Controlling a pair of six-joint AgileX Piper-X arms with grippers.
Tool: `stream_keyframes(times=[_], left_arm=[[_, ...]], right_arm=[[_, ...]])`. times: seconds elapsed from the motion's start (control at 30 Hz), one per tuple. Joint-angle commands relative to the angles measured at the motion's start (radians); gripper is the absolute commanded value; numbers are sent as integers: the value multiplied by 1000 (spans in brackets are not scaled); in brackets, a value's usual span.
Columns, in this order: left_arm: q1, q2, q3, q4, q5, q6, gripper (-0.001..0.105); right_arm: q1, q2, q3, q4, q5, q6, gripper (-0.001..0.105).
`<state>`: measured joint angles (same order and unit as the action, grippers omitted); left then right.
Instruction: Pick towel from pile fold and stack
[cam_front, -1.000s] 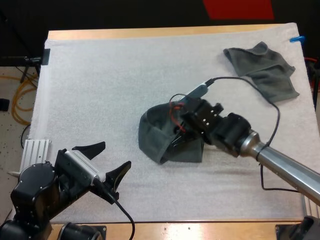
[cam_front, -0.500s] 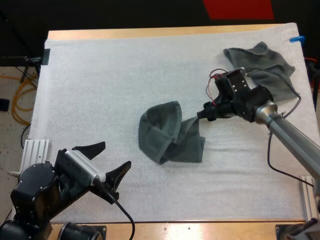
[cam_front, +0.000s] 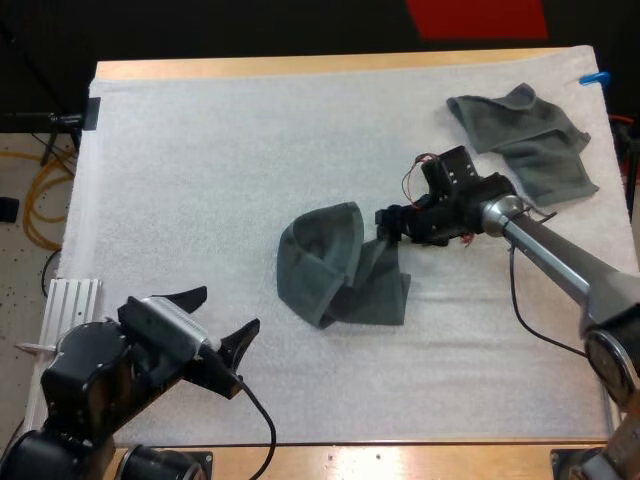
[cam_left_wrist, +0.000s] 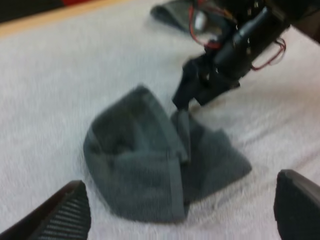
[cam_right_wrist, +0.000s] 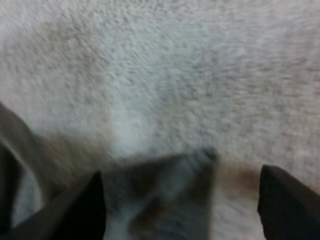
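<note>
Now spread open at the right claw (cam_front: 388, 222), clamped on nothing, with black fingers (cam_right_wrist: 75, 210) set apart low over the white mat (cam_front: 200, 150). Directly between those fingers and just under them, a pointed corner of the half-folded grey-green towel (cam_front: 335, 270), loose and pressed from neither side. Cannot tell whether touching the fingertips or just clear of them. Ahead of that claw, from its tips toward the middle of the mat: the rest of the same towel, with one rounded flap doubled over a flatter layer. Behind that claw, past its wrist and out toward the mat's far right corner, well apart from the first towel: a second crumpled towel (cam_front: 525, 140), rumpled at the edges, untouched by either claw.

Likewise open at the left claw (cam_front: 215, 320), holding nothing, with fingers (cam_left_wrist: 55, 215) wide apart, by the near edge of the mat on the wooden table (cam_front: 300, 66). Ahead of this claw and well apart from it, in line with the gap between its fingers: the half-folded towel, with the right claw at the far corner of it
</note>
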<state>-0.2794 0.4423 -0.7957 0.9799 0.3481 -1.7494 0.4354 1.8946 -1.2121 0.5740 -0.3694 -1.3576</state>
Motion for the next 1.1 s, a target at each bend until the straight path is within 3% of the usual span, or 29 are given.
stream_keyframes(times=[0.0, 0.1, 0.13, 0.2, 0.27, 0.33, 0.53, 0.87, 1.07], left_arm=[[-5, -1, 5, -5, -9, -4, 73], [-5, 0, 10, -5, -9, -4, 73], [-5, 0, 10, -5, -9, -4, 73], [-5, 0, 10, -5, -9, -4, 73], [-5, 0, 10, -5, -9, -4, 73], [-5, 0, 10, -5, -9, -4, 73], [-5, 0, 10, -5, -9, -4, 73], [-5, 0, 10, -5, 23, -17, 73], [-5, 0, 10, -5, 82, -24, 73]], right_arm=[[-2, 7, -3, -21, -37, 28, 63], [-2, 34, -7, -32, -46, 48, 61], [-2, 40, -7, -36, -47, 50, 55], [-2, 41, -7, -39, -45, 50, 41], [-2, 41, -7, -55, -42, 50, 16], [-2, 41, -7, -61, -42, 52, 1], [-2, -31, -7, -70, -21, -38, 0], [-2, -364, -80, -149, 369, -275, 0], [-2, -512, -131, -150, 468, -294, 0]])
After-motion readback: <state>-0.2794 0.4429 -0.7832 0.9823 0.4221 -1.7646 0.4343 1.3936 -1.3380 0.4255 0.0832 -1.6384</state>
